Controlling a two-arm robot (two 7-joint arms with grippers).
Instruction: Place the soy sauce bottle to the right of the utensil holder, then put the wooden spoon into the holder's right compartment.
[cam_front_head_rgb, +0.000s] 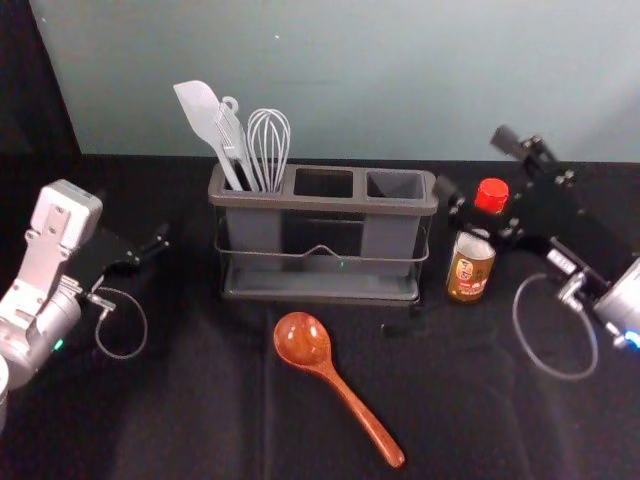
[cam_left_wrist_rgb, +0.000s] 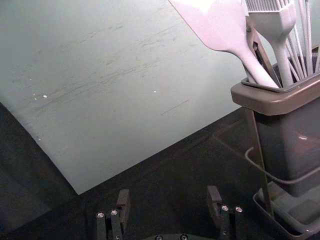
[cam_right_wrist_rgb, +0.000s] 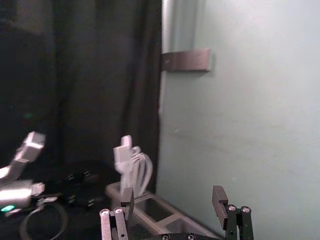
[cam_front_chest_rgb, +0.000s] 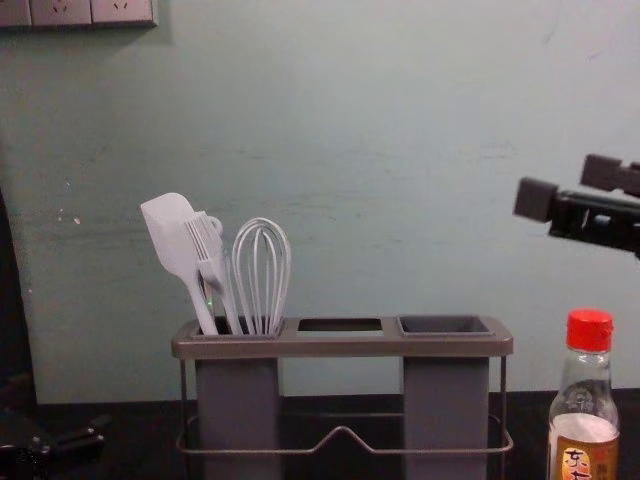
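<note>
One soy sauce bottle (cam_front_head_rgb: 470, 268) with a red cap stands upright below the fingers of the right gripper (cam_front_head_rgb: 478, 163), just beside the right end of the utensil holder (cam_front_head_rgb: 325, 203). Those fingers are spread wide and hold nothing. In the head view, this gripper hides part of the bottle's neck; the chest view cuts off its base. One wooden spoon (cam_front_head_rgb: 302, 340) lies on the surface (cam_front_head_rgb: 190, 410), nearer the robot than either pair of fingers and between them from side to side, bowl toward the holder. The left gripper (cam_front_head_rgb: 148, 250) is beyond the holder's left end, its fingers wide apart and holding nothing. Of the holder's three compartments, the one nearest the left fingers has one spatula (cam_front_chest_rgb: 172, 240), one brush (cam_front_chest_rgb: 212, 270), one whisk (cam_front_chest_rgb: 262, 275) and another tool, mostly hidden and hard to make out
</note>
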